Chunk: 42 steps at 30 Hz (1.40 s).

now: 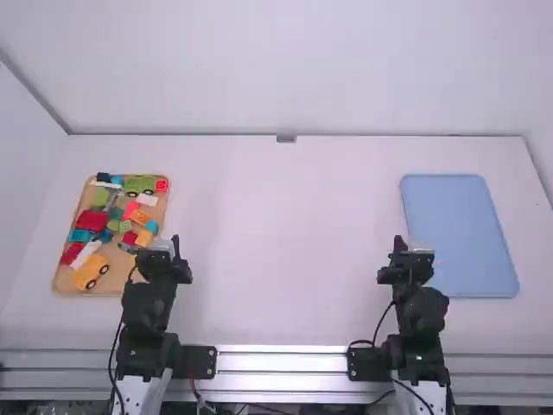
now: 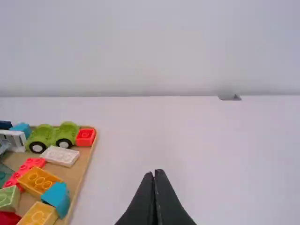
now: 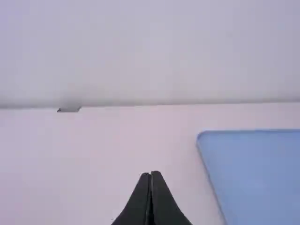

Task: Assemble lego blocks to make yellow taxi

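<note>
Your left tool (image 2: pixel 154 174) hangs above the bench (image 1: pixel 276 251), its two fingers narrow, drawn together on nothing, just beside a crowded wooden tray (image 2: pixel 80 165). Your right tool (image 3: pixel 150 175) is likewise narrow and unladen, near the blue tray (image 3: pixel 253 168).

The yellow wheeled base (image 1: pixel 91 272), the likeliest start for your taxi, sits at the near end of the wooden tray among mixed pieces. Go down with the fingers this narrow and you probably shove it rather than grip it; its wheels could let it roll when nudged, or when you press blocks onto it later.

Crowding is the next hazard. The orange block (image 2: pixel 39 181) lies close against the blue sloped piece (image 2: pixel 57 197) and the red block (image 2: pixel 29 166), so wide fingers may snag a neighbour, or a lift could tip one over the tray's rim. Color poses its own trap: the yellow block (image 2: pixel 38 215) and the orange one look alike enough to invite a wrong pick, and the green wheeled base (image 2: pixel 51 137) could pass for a suitable chassis.

Should you call in the right arm to steady the build, it starts well apart from these parts, and meeting mid-bench risks a knock between tools or a slanted, half-seated joint.
</note>
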Available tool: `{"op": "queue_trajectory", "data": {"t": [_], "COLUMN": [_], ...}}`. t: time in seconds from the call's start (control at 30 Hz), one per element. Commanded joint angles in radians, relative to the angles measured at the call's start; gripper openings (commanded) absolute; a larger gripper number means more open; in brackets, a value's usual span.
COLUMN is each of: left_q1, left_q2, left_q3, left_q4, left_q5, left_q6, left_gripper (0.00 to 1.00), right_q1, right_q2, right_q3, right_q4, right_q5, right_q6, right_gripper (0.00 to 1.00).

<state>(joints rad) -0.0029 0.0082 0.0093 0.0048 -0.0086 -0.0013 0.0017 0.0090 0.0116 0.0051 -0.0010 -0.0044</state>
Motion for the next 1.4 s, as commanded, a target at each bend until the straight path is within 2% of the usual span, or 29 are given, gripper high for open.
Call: {"op": "queue_trajectory", "data": {"t": [0.0,0.23,0.5,0.9,1.37], "left_q1": [0.000,-0.001,-0.002,0.064,0.157], "left_q2": [0.000,0.015,0.071,0.264,0.576], "left_q3": [0.000,0.016,0.076,0.240,0.474], "left_q4": [0.000,-0.003,-0.028,-0.070,-0.122], "left_q5": [0.000,-0.006,-0.031,-0.098,-0.191], "left_q6": [0.000,0.006,0.015,0.042,0.079], "left_gripper": [0.00,0.03,0.10,0.28,0.55], "right_q1": [0.000,-0.001,-0.002,-0.006,-0.011], "right_q2": [0.001,0.025,0.111,0.327,0.640], "right_q3": [0.000,0.022,0.101,0.302,0.594], "right_q4": [0.000,-0.001,-0.021,-0.060,-0.107], "right_q5": [-0.002,-0.005,-0.014,-0.039,-0.075], "right_q6": [0.003,-0.002,-0.015,-0.047,-0.067], "right_gripper": [0.00,0.03,0.10,0.28,0.55]}}
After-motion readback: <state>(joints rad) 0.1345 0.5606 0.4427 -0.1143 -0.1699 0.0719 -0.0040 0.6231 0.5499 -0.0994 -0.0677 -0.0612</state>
